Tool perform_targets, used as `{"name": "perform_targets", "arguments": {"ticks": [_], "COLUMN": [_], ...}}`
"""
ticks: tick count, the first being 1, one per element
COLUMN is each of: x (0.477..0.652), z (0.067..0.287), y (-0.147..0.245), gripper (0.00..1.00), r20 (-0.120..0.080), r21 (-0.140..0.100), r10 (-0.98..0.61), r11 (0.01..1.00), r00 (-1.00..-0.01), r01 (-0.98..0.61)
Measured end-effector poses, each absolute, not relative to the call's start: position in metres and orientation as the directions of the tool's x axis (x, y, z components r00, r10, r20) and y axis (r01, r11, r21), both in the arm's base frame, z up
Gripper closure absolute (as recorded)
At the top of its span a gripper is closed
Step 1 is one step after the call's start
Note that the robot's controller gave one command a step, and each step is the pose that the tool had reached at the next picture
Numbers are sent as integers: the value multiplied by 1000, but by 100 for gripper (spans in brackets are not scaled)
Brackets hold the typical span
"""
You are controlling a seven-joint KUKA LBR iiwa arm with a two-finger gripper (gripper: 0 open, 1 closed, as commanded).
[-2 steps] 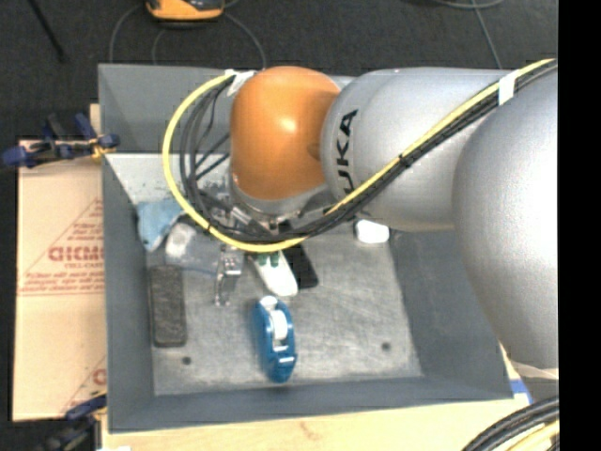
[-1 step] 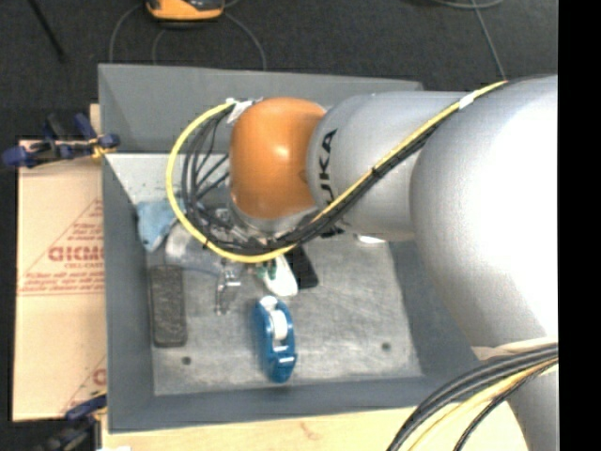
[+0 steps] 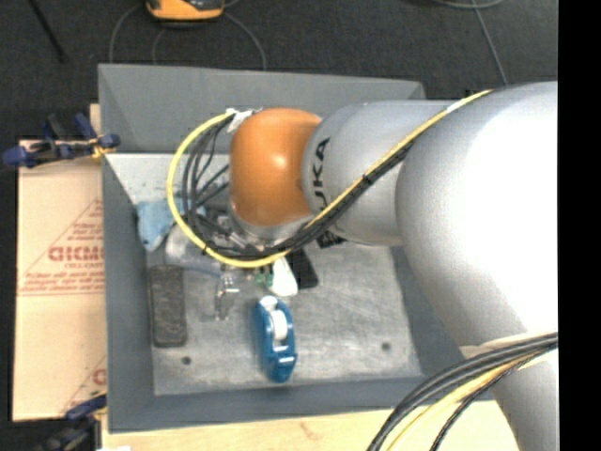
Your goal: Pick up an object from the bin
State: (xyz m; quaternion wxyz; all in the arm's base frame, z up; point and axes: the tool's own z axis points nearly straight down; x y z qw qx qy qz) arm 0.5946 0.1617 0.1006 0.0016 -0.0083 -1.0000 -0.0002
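I am reaching into the grey metal bin [image 3: 127, 346] from the view's right. My orange wrist cover [image 3: 268, 167] and a loop of yellow cable [image 3: 177, 172] are sitting above my pincer [image 3: 225, 301]. The pincer is hanging low over a bare patch of the bin floor, in the left half of the bin as the camera sees it. I cannot tell whether it is standing wide or narrow, because the cover and cables are masking most of it.

Positions relative to the pincer:

- Dark grey block [image 3: 169, 305]: lying flat just beside the pincer, toward the view's left and apart from it. Its long side is running up and down the view.
- Blue and white object [image 3: 273, 344]: lying just beside the pincer, toward the view's lower right. Its white part is pointing toward my wrist and its blue body is reaching toward the bin's near wall.
- Small white and green thing [image 3: 282, 279]: lying to the pincer's right in the view, close to the white end of the blue and white object.
- Black thing [image 3: 303, 271]: lying just beyond the small white and green thing, farther to the right.
- Pale blue crumpled thing [image 3: 153, 224]: lying up and to the left of the pincer, near the bin's left wall and partly under my cables.
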Motion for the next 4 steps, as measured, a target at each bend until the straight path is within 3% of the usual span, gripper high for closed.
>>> {"name": "perform_targets", "arguments": {"ticks": [1,2,3,4], "x": [608,614,601,601], "z": [109,77,79,78], "y": [147,139,153,153], "gripper": [0,0,100,100], "r20": [-5,-8,-27,-27], "r21": [2,8,11,11], "r10": [84,110,223,223], "r11": [996,994,975,975], "r00": [-996,-994,-975,-974], "r01": [84,110,222,223]}}
